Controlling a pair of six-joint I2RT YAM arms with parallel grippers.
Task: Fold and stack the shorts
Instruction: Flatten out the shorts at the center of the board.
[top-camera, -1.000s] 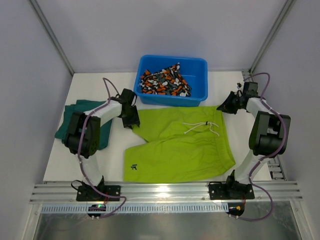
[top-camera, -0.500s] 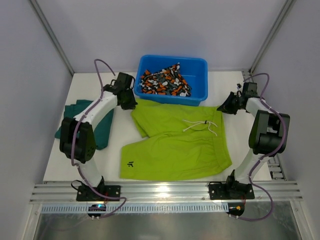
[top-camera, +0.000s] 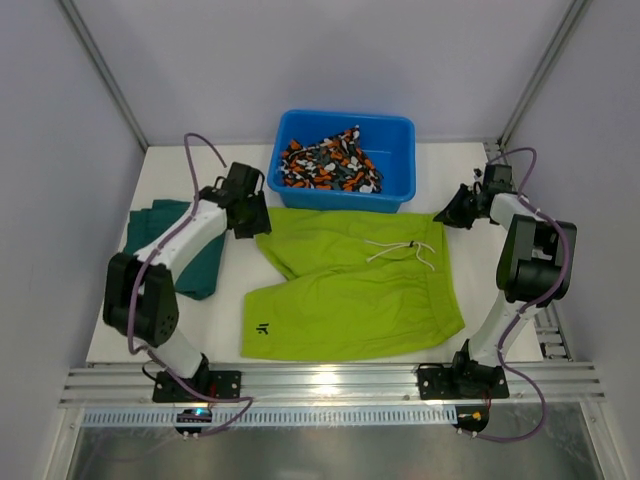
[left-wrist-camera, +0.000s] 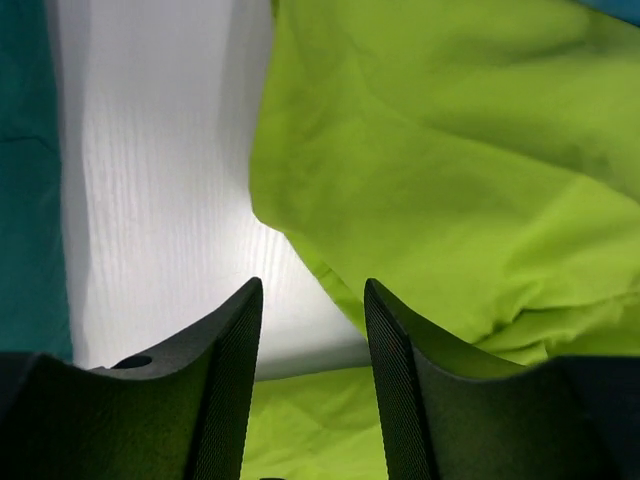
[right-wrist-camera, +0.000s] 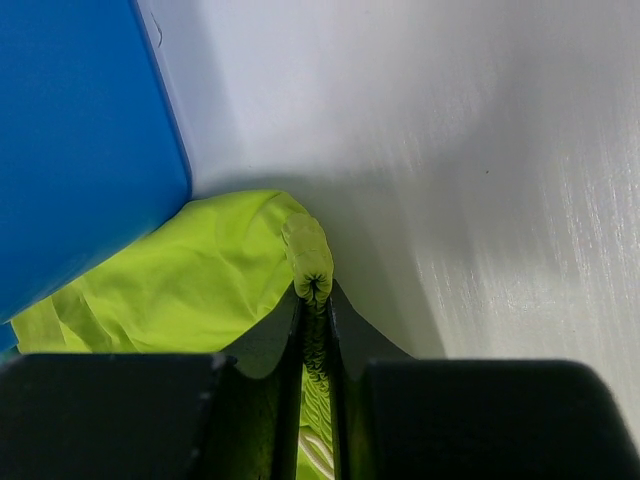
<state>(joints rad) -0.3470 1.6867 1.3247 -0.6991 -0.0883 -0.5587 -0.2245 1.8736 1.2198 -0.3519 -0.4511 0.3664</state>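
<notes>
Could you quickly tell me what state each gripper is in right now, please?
Left gripper: open, holding nothing.
Right gripper: closed on a corner of the lime shorts.

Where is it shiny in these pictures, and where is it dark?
Top view: lamp glare on the metal rail. Left wrist view: bright patch on the table above the dark fingers. Right wrist view: shadow beside the blue tub and lime shorts.

The left gripper (top-camera: 255, 225) has risen by the left edge of the lime shorts (top-camera: 350, 290), its jaws now apart over the bare table (top-camera: 235, 300). The shorts have slid slightly left and farther back.
</notes>
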